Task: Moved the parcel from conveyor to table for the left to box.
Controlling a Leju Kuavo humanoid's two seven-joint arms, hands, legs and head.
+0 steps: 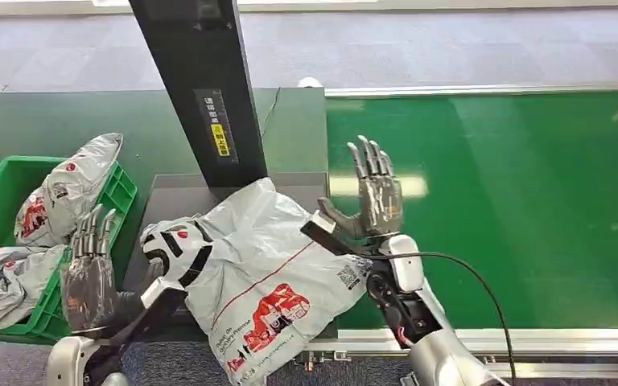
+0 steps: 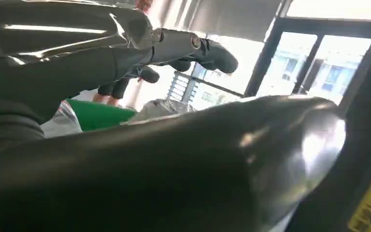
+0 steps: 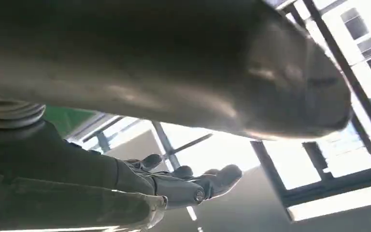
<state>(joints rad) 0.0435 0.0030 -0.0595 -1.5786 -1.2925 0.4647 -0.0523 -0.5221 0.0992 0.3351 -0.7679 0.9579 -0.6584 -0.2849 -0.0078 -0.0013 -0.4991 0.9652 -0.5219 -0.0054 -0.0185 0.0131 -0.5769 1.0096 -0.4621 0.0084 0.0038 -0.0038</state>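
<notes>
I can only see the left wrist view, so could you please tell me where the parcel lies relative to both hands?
Observer: The grey plastic mailer parcel with red print lies on the dark table, between the left hand and the right hand.
Operator: Is either hand holding it?
Observer: No; both are raised with fingers apart, the right at the parcel's edge by the green conveyor belt.
Operator: And the box?
Observer: The green plastic crate sits beyond the left hand and already holds similar grey parcels.
</notes>
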